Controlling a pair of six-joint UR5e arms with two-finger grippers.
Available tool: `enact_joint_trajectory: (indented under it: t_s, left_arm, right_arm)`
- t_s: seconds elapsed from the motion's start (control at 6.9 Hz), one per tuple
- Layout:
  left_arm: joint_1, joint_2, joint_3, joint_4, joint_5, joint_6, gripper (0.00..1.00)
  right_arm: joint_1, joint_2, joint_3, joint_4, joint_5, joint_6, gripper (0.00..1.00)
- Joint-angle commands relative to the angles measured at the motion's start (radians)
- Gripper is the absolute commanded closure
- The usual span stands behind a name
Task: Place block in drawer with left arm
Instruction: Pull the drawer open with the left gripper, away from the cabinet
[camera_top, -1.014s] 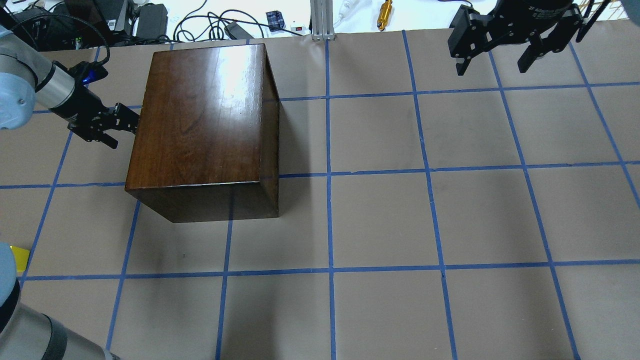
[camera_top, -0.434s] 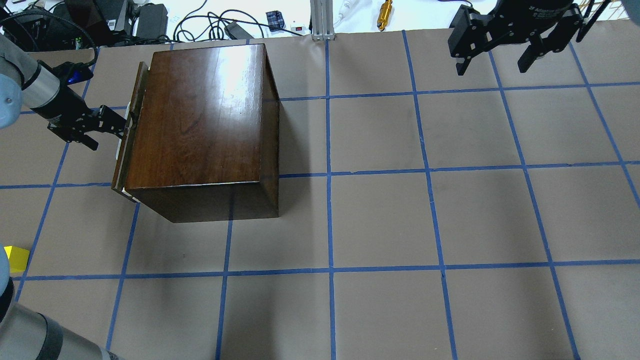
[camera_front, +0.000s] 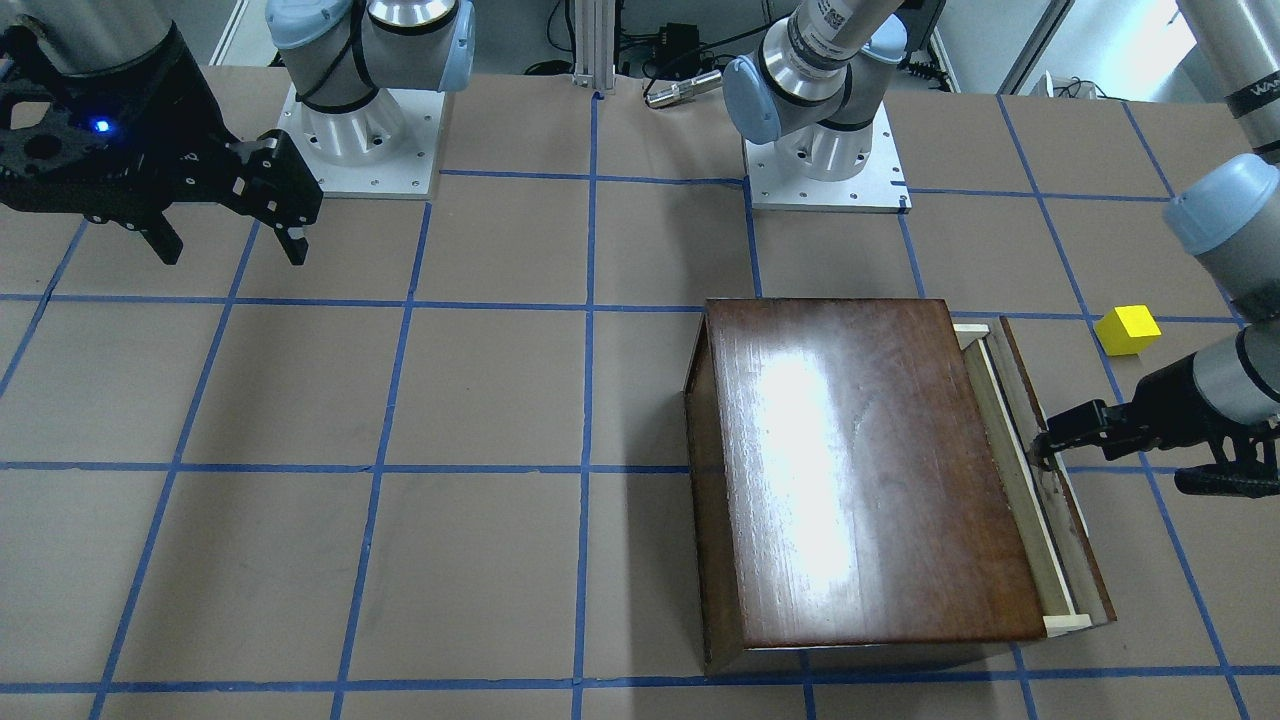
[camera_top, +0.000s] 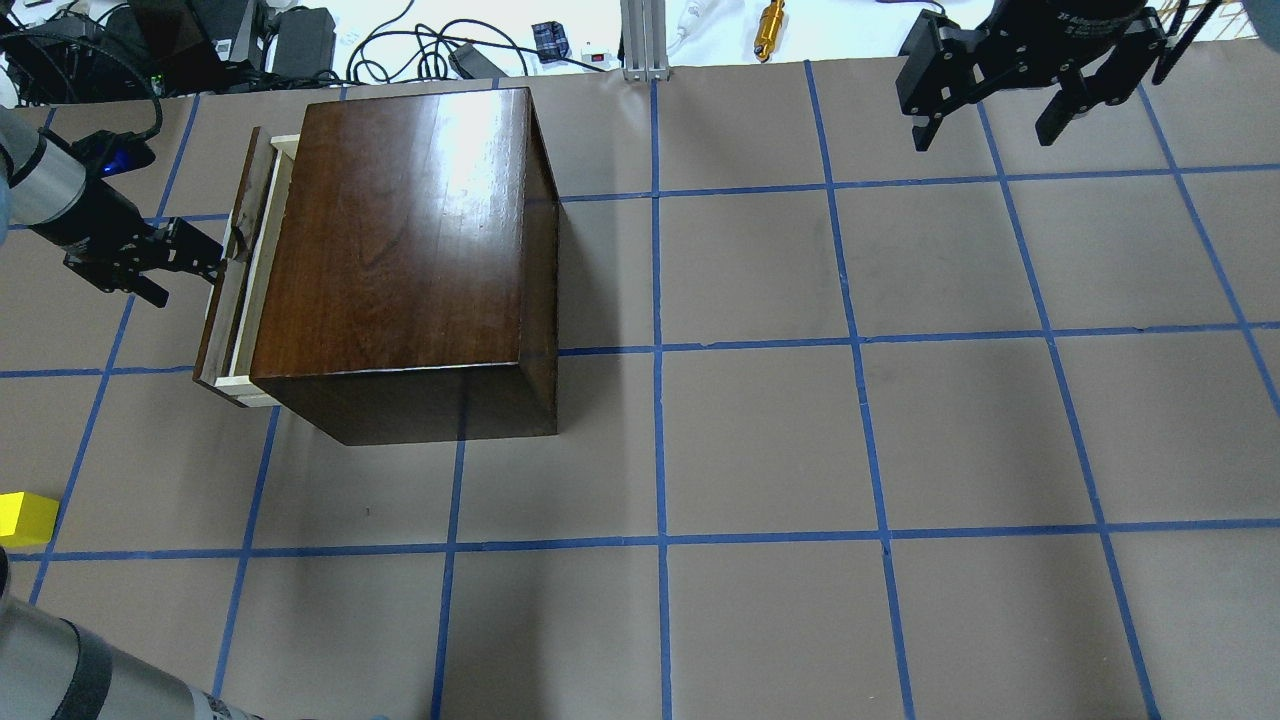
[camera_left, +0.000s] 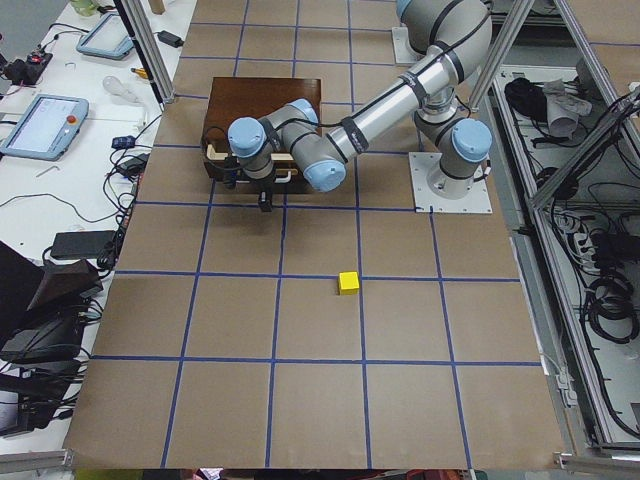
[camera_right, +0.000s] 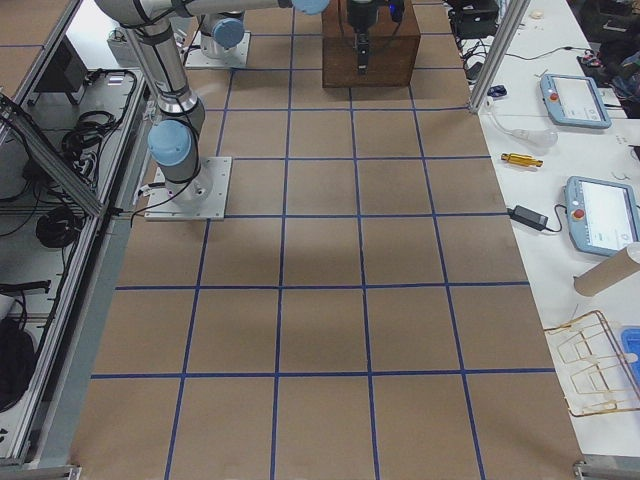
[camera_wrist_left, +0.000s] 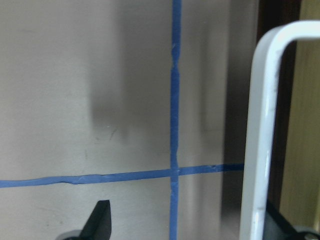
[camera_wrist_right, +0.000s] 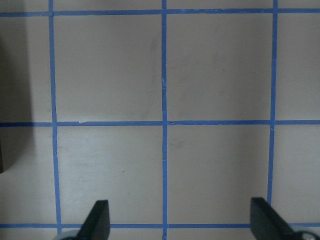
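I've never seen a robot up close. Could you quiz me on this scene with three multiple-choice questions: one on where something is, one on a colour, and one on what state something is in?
1. The drawer of the box is:
A) shut
B) pulled partly out
C) taken right out

2. The block lies:
A) in the drawer
B) on top of the box
C) on the table, apart from the box

3. The block is:
A) yellow
B) red
C) green

Answers:
1 B: a strip of the drawer's pale tray shows beside the box's top, with the dark front standing off from the box.
2 C: the block sits on the bare brown table cover, clear of box and drawer.
3 A: it is bright yellow in each view that shows it.
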Motion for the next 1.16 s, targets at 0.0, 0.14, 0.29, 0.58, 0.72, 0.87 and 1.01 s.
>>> enact_joint_trajectory:
  t_s: [0.0, 0.14, 0.29, 0.58, 0.72, 0.87, 1.01]
  left_arm:
    - [0.036, -0.001, 0.000, 0.000, -0.001, 0.025, 0.00]
    - [0.049, -0.001, 0.000, -0.002, -0.001, 0.026, 0.00]
    - [0.058, -0.001, 0.000, 0.000, -0.001, 0.031, 0.00]
    - [0.069, -0.001, 0.002, 0.000, -0.001, 0.032, 0.00]
    - [0.076, -0.003, 0.002, 0.000, -0.001, 0.032, 0.00]
    - [0.079, -0.003, 0.002, 0.000, -0.002, 0.034, 0.00]
    - [0.081, -0.003, 0.004, 0.000, -0.004, 0.034, 0.00]
  right_arm:
    - [0.000, 0.000, 0.000, 0.000, 0.001, 0.000, 0.00]
    - [0.000, 0.000, 0.000, 0.000, -0.001, 0.000, 0.00]
    - [0.000, 0.000, 0.000, 0.000, 0.001, 0.000, 0.00]
    - [0.000, -0.001, 0.000, 0.000, 0.001, 0.000, 0.00]
    - [0.000, 0.000, 0.000, 0.000, 0.001, 0.000, 0.00]
    - [0.000, 0.000, 0.000, 0.000, -0.001, 0.000, 0.00]
    - [0.000, -0.001, 0.000, 0.000, -0.001, 0.000, 0.00]
